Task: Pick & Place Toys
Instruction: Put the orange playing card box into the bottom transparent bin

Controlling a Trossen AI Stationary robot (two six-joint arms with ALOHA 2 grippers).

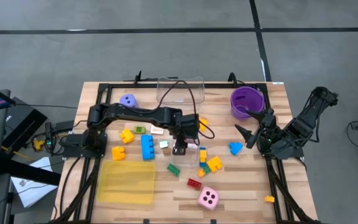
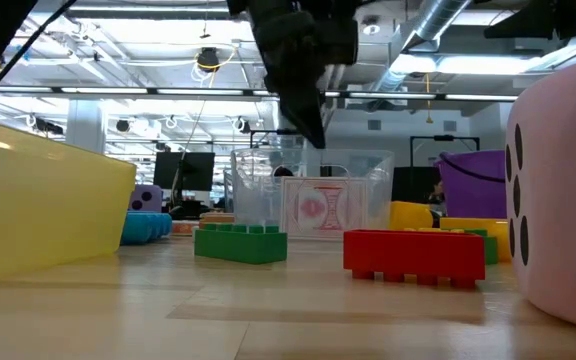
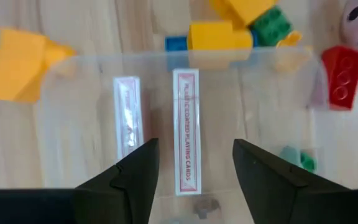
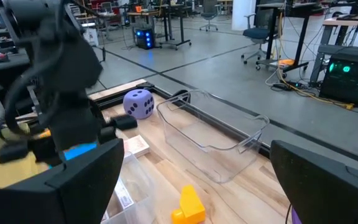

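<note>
The left gripper (image 1: 179, 149) is held at mid-table with fingers parted, gripping nothing, above a small clear box (image 3: 185, 118) where a playing-card pack (image 3: 186, 130) stands. At the right edge, the right gripper (image 1: 248, 132) is spread wide, empty.

Card deck (image 3: 186, 130) lies inside clear box (image 3: 92, 81).

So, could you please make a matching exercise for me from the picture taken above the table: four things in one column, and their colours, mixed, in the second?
Things:
1. bowl
2. tray
3. long brick just beyond the tray
4. die nearest the red brick

Colours:
a. pink
b. blue
c. purple
d. yellow

Pairs: 1-c; 2-d; 3-b; 4-a
</note>
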